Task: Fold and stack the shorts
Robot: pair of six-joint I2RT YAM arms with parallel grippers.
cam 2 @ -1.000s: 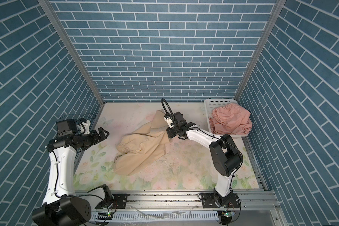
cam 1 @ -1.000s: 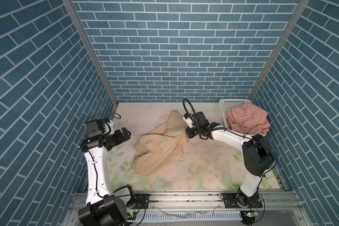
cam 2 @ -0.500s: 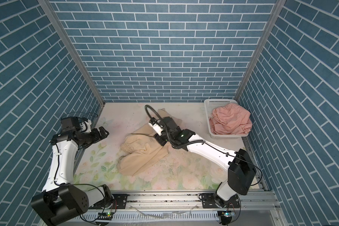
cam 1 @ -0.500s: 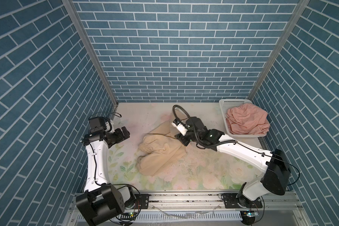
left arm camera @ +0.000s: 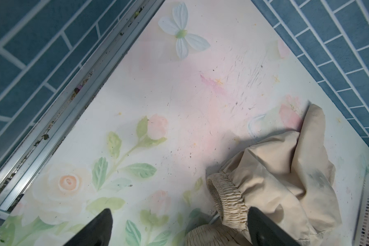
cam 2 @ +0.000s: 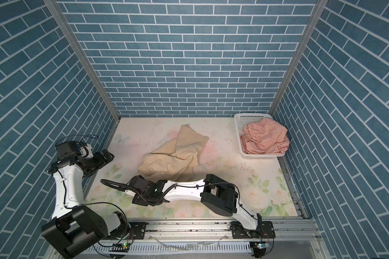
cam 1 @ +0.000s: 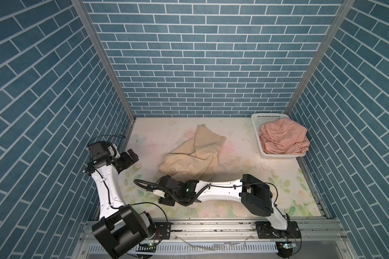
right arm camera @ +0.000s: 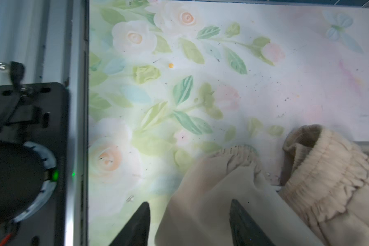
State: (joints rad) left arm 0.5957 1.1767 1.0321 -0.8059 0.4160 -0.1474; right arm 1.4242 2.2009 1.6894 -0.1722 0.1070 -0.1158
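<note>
At the beige shorts' (cam 1: 193, 154) six o'clock edge, the right arm (cam 1: 220, 192) hides cloth; right gripper (right arm camera: 189, 204), parted, straddles a loose fold; left gripper (left arm camera: 179, 225) gapes empty.

On the table (cam 1: 245, 157), one pair of shorts (cam 1: 193, 154) lies in the middle, a second pair (cam 1: 283, 139) in a basket (cam 1: 270, 115) at the far right corner. The right arm (cam 1: 222, 191) reaches leftward along the near side.
</note>
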